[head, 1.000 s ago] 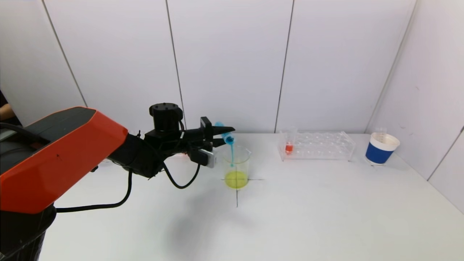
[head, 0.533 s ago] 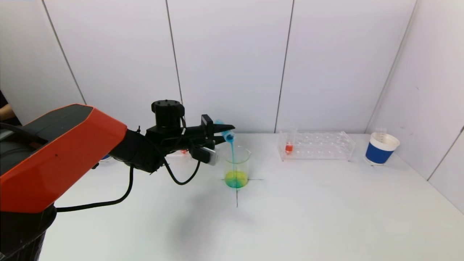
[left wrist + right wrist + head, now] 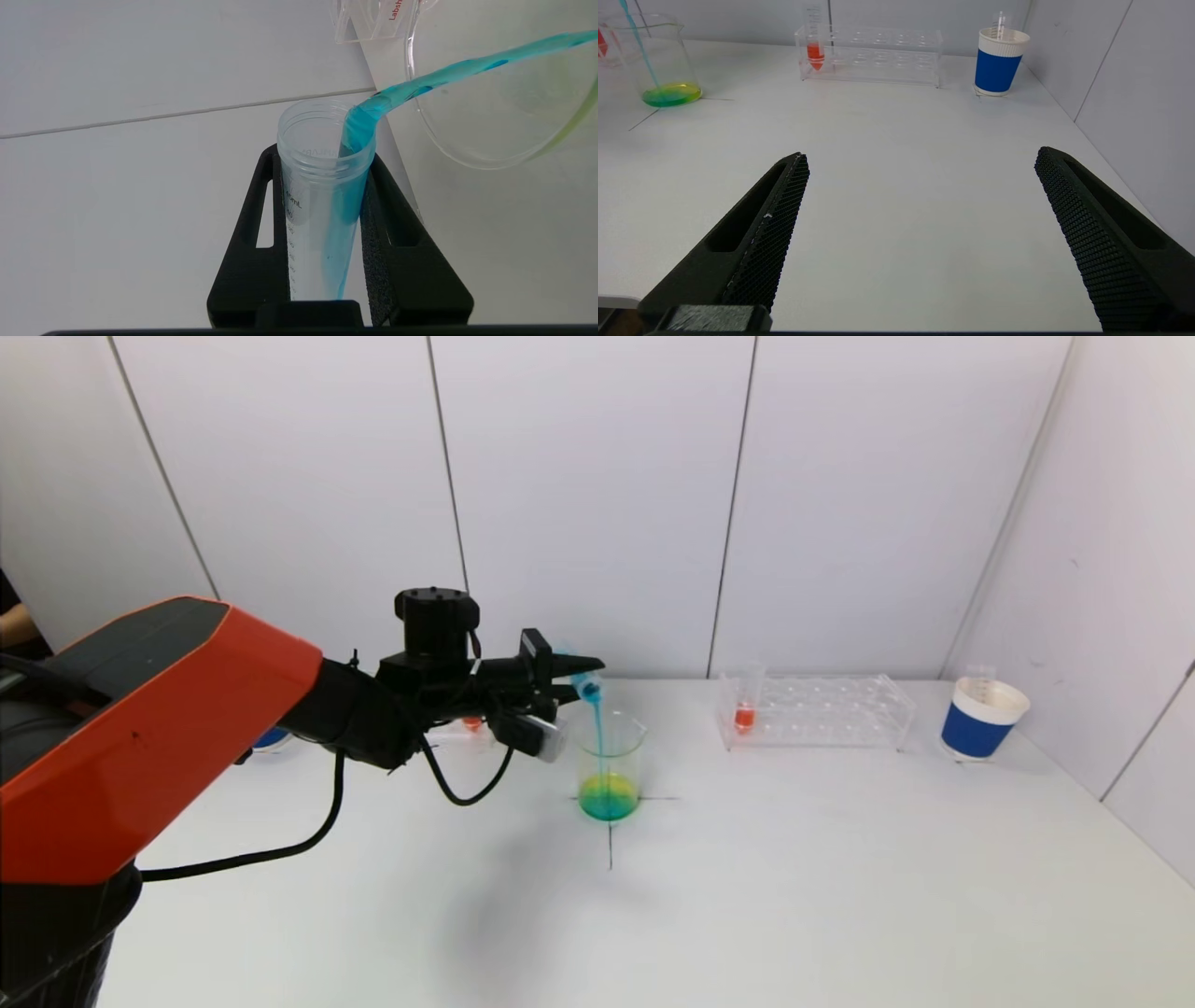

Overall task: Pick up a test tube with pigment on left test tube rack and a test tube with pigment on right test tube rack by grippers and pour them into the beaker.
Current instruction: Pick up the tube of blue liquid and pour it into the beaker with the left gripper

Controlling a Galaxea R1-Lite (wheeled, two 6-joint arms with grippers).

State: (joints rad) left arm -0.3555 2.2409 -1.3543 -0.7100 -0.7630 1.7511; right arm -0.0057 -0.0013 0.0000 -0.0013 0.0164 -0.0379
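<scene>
On the white desk (image 3: 794, 896), the right test tube rack (image 3: 822, 711), to the right of the beaker (image 3: 610, 765), holds an orange-pigment tube (image 3: 744, 700). The left pincer (image 3: 569, 677), clenched on the blue tube (image 3: 586, 686), tips it just above the beaker, pouring. The right pincer (image 3: 920, 224) is released and empty. Next, probably: drain it, then fetch the orange tube.

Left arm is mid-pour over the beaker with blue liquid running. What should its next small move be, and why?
Probably hold the tilt, or tip slightly further. The left gripper is shut on the test tube, and a blue stream runs into the beaker; a blue streak lines the tube's wall, so liquid is left. The right gripper is open, empty, above the table.
</scene>
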